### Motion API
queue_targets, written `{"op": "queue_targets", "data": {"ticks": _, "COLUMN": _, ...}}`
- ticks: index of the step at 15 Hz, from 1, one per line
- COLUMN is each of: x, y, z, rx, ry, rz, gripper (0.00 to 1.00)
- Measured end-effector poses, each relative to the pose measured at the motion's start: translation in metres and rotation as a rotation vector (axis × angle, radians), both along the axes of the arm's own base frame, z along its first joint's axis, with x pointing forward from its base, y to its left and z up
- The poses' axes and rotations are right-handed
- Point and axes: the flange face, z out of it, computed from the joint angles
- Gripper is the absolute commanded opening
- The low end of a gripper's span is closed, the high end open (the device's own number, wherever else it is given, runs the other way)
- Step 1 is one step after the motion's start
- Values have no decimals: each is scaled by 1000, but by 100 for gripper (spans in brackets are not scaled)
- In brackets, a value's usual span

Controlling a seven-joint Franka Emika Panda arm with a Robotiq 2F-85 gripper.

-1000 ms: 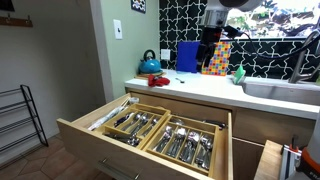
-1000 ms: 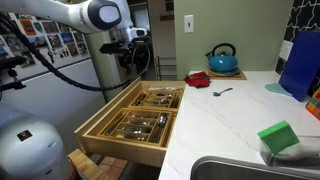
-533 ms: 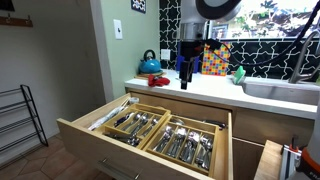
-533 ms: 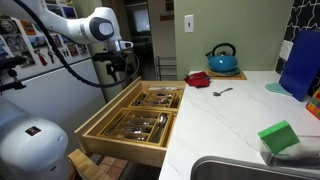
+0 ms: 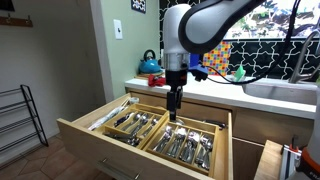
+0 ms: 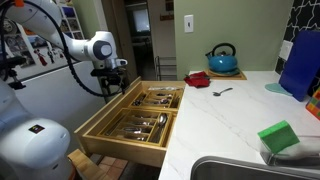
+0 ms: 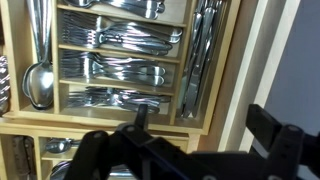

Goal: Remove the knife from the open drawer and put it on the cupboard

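Observation:
The open drawer [image 5: 75,130] is pulled out of the cupboard [image 5: 215,92] and holds wooden divider trays of silver cutlery; it also shows in an exterior view [image 6: 100,128]. Several slim silver knives [image 7: 203,50] lie in a long side compartment, seen in an exterior view as long silvery pieces [image 5: 108,115] at the drawer's left. My gripper [image 5: 173,108] hangs open and empty just above the cutlery trays, near the drawer's outer rim in an exterior view [image 6: 110,88]. In the wrist view its dark fingers [image 7: 205,120] straddle the near end of the knife compartment, touching nothing.
On the white worktop [image 6: 230,120] stand a blue kettle [image 6: 222,58], a red item [image 6: 198,78], a small spoon [image 6: 222,91], a green sponge [image 6: 278,137] and a blue board [image 6: 300,60]. A sink [image 5: 285,90] lies beyond. A narrow wooden surface is nearby.
The arm has swung from high in front of the worktop out and down over the open drawer. The gripper has stayed open and empty.

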Motion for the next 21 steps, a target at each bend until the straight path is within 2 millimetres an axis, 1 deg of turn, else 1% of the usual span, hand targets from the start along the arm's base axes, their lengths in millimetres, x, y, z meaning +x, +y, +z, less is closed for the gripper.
{"op": "queue_targets", "data": {"ticks": 4, "x": -17, "y": 14, "z": -43, "rx": 59, "ry": 63, "rz": -54, "gripper": 100}}
{"op": "queue_targets", "data": {"ticks": 5, "x": -23, "y": 15, "z": -51, "rx": 65, "ry": 81, "rz": -62, "gripper": 100}}
{"op": "queue_targets", "data": {"ticks": 6, "x": -25, "y": 15, "z": -55, "rx": 67, "ry": 90, "rz": -66, "gripper": 100}}
{"op": "queue_targets", "data": {"ticks": 17, "x": -25, "y": 14, "z": -57, "rx": 66, "ry": 95, "rz": -85, "gripper": 100}}
{"op": "queue_targets", "data": {"ticks": 18, "x": -25, "y": 14, "z": -59, "rx": 64, "ry": 100, "rz": -91, "gripper": 95}}
{"op": "queue_targets", "data": {"ticks": 19, "x": -25, "y": 14, "z": -62, "rx": 62, "ry": 107, "rz": -102, "gripper": 77}}
{"op": "queue_targets", "data": {"ticks": 20, "x": -26, "y": 14, "z": -66, "rx": 62, "ry": 112, "rz": -112, "gripper": 71}}
{"op": "queue_targets", "data": {"ticks": 21, "x": -26, "y": 15, "z": -71, "rx": 66, "ry": 113, "rz": -122, "gripper": 72}}
